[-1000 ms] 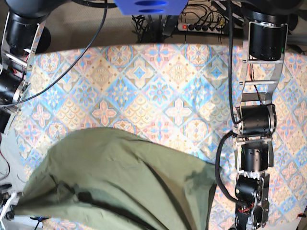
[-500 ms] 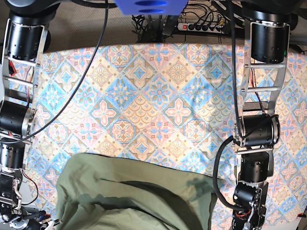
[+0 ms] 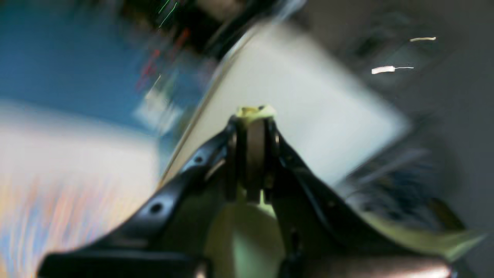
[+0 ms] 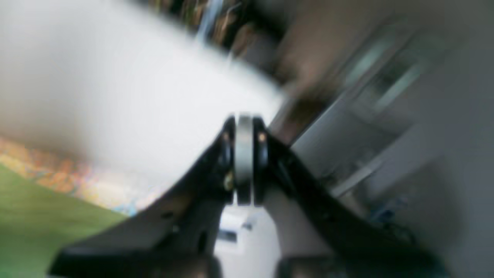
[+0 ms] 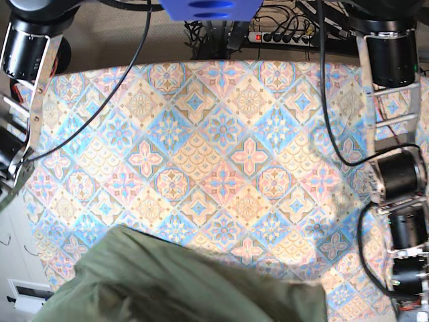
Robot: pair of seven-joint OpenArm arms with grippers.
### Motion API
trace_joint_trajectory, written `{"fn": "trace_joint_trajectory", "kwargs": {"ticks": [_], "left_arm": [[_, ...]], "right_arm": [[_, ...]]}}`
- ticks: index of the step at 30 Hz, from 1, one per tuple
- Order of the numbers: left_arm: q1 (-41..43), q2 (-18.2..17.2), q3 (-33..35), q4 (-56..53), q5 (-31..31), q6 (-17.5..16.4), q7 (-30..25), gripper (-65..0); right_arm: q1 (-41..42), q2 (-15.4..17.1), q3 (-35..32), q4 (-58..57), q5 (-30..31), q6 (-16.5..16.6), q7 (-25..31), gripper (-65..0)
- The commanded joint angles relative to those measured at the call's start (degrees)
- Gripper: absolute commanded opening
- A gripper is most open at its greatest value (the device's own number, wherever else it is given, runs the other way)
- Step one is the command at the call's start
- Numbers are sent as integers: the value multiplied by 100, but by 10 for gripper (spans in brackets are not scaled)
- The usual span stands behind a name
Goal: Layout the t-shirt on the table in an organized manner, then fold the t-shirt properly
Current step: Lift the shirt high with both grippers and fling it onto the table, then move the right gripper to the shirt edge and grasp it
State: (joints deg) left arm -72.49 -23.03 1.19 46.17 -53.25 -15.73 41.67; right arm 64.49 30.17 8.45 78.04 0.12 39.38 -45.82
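Note:
The olive-green t-shirt (image 5: 188, 282) lies bunched at the near edge of the tile-print table (image 5: 221, 134), running off the bottom of the base view. Neither gripper shows in that view. In the blurred left wrist view my left gripper (image 3: 252, 123) is shut, with a tuft of pale green cloth pinched at its tip and more t-shirt (image 3: 424, 239) trailing below it. In the right wrist view my right gripper (image 4: 244, 123) is shut pad to pad with nothing between the pads. The t-shirt (image 4: 34, 216) shows at that view's lower left, apart from the fingers.
The arm with the left wrist camera (image 5: 400, 181) stands along the table's right edge, and the other arm (image 5: 27, 54) is at the far left corner. A power strip with cables (image 5: 281, 37) lies behind the far edge. A white object (image 5: 23, 295) sits off the table's near left corner.
The t-shirt has slid right and toward the near edge, uncovering the near left of the table. The arm on the left has swung away from it. The arm on the right has shifted right.

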Motion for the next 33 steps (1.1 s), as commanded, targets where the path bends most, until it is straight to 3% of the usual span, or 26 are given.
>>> {"fn": "trace_joint_trajectory", "kwargs": {"ticks": [1,5,9,13,17,23,27,33], "left_arm": [[-70,-190,-27,222,-173,-41,-66,-650],[1179,-744,-18,1163,-850,-41,391,-650],[2515,-1086,-18,2112,-1088,-49,435,-650],[4264,-1711,-264,3176,-1466,-41,418,-650],[5715,-1755,-1020,3818,-1492,-41,426,-650],[7913,-1869,-2532,4838,-1492,-41,435,-650],[8994,-1834,-3543,5066,-1492,-49,426,-650],[9926,-1842,-4572,5057,-1483,-58,462,-650]], "right_arm": [[-396,-59,39,279,-87,62,-380,-645],[-1943,-24,302,1660,-113,62,-1066,-645],[-3139,-33,399,2372,-113,62,-1092,-645],[-4291,-33,812,3216,-96,62,-1101,-645],[-4932,-42,883,3216,-78,62,-1101,-645],[-5680,-77,408,3392,-78,62,-1101,-645],[-5987,-393,4,3383,-87,62,-1101,-643],[-5952,-824,-621,3374,-113,62,-1092,-629]]}}
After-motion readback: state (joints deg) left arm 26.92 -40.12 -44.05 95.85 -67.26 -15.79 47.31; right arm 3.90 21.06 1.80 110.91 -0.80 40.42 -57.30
